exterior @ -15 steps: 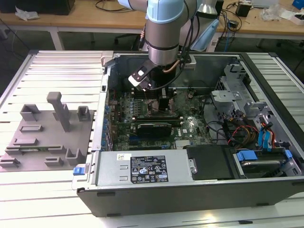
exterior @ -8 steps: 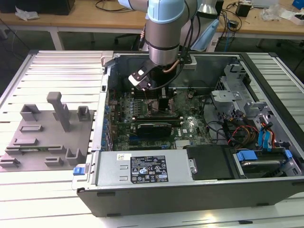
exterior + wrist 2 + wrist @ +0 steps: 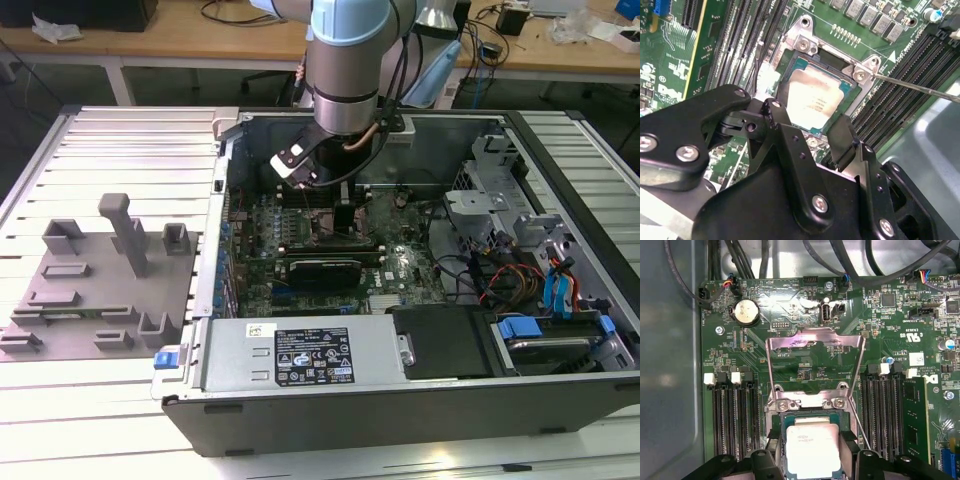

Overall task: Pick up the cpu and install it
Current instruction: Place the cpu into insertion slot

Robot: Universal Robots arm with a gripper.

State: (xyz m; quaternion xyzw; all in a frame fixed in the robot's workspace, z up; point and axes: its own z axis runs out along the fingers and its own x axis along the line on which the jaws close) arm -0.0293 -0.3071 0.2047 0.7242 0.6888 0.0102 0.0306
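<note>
Fingers [image 3: 785,135] are closed in on the cpu [image 3: 815,97], one on each of two opposite edges. I can't spot a gap on either side in both wrist views, so I'd call that a grip rather than a hover.

Going big to small: the slatted metal counter [image 3: 130,150] carries the open PC case [image 3: 400,420], with a grey fixture tray [image 3: 90,290] off to the exterior view's left. Your arm [image 3: 345,60] reaches straight down into the case over the motherboard [image 3: 805,310]. In the first wrist view the load plate [image 3: 815,337] is flipped open, standing raised up. Memory slots [image 3: 735,415] run along both sides of the socket [image 3: 807,42]. The chip looks level inside the socket frame, corners lined up with it, and the thin lever rod [image 3: 915,85] sticks out to one side, clear of the fingers.

So I'd say you're at the seating step: pickup's done, the cpu is at the socket and down in it or very close to it, and the plate isn't closed yet.

My guess is the next move calls for zero sideways drag. Keep everything vertical and gentle, since a nudged chip could end up crooked in the frame, and mind that lever rod.
</note>
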